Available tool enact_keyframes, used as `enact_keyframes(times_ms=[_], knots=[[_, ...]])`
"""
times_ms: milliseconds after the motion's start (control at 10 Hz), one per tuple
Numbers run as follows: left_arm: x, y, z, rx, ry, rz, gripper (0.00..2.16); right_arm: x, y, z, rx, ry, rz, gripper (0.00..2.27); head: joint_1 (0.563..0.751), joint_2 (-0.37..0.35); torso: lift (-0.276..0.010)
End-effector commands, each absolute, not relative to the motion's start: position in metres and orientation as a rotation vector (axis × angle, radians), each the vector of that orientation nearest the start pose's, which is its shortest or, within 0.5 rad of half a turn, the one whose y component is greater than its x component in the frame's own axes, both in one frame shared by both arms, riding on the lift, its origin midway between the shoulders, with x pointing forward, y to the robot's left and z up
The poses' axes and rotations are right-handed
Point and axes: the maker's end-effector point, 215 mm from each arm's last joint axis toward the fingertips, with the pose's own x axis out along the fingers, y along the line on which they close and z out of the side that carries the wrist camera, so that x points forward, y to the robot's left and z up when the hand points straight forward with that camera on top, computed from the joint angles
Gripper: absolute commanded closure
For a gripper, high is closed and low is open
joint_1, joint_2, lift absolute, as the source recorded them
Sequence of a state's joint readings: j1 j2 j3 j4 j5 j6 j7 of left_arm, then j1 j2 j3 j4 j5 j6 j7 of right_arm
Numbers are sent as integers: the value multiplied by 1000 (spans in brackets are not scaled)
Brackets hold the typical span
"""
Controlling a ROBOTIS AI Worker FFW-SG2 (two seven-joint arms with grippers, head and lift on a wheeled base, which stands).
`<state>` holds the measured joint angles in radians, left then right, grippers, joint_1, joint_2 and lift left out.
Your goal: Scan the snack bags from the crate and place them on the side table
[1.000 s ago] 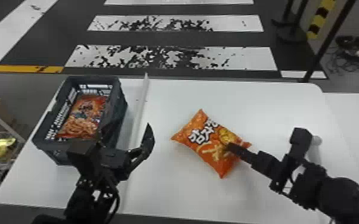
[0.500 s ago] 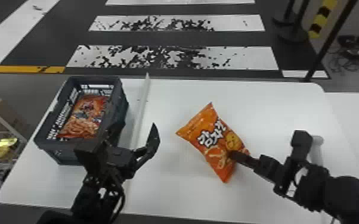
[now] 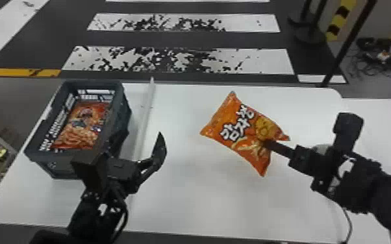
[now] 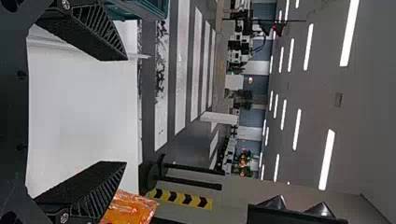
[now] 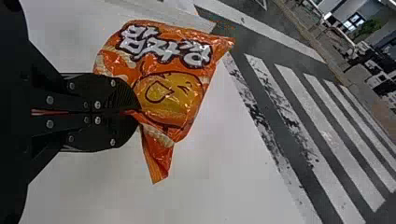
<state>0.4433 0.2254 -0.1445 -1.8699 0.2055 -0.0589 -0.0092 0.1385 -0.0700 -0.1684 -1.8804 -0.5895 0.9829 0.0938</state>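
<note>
Weight should be slight in the orange snack bag (image 3: pixel 233 131), its film soft, slick, liable to split. A shallow pinch on the flat seam or corner suits it best. Right gripper (image 5: pixel 139 112) has its jaws pressed together on the bag's right-hand side, over the surface (image 3: pixel 185 198) between centre and right edge; left gripper's (image 4: pixel 125 111) jaws stand spread. Since half a second ago, the bag has shifted towards the far edge and turned.

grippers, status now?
Left gripper: fingers open, spread apart, holding nothing.
Right gripper: fingers closed on the orange, shiny, pillow-shaped snack bag.
</note>
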Motion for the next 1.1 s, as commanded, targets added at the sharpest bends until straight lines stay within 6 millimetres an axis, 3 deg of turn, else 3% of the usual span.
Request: enact_keyframes(times_ms=[0, 300, 500, 700, 1000], knots=[[444, 183, -403, -53, 124, -207, 80, 482, -198, -447, 283, 657, 177, 2256, 695, 3, -50], [444, 185, -402, -50, 122, -204, 80, 498, -208, -414, -152, 529, 36, 2256, 695, -31, -50], [444, 185, -403, -50, 124, -204, 80, 506, -207, -379, -450, 379, -64, 2256, 695, -34, -50], [444, 186, -404, -50, 126, -204, 80, 502, -198, -379, -770, 290, -127, 2256, 695, -33, -50], [444, 187, -402, -52, 122, -200, 80, 491, -175, -411, -1228, 201, -152, 2256, 695, -7, -50]])
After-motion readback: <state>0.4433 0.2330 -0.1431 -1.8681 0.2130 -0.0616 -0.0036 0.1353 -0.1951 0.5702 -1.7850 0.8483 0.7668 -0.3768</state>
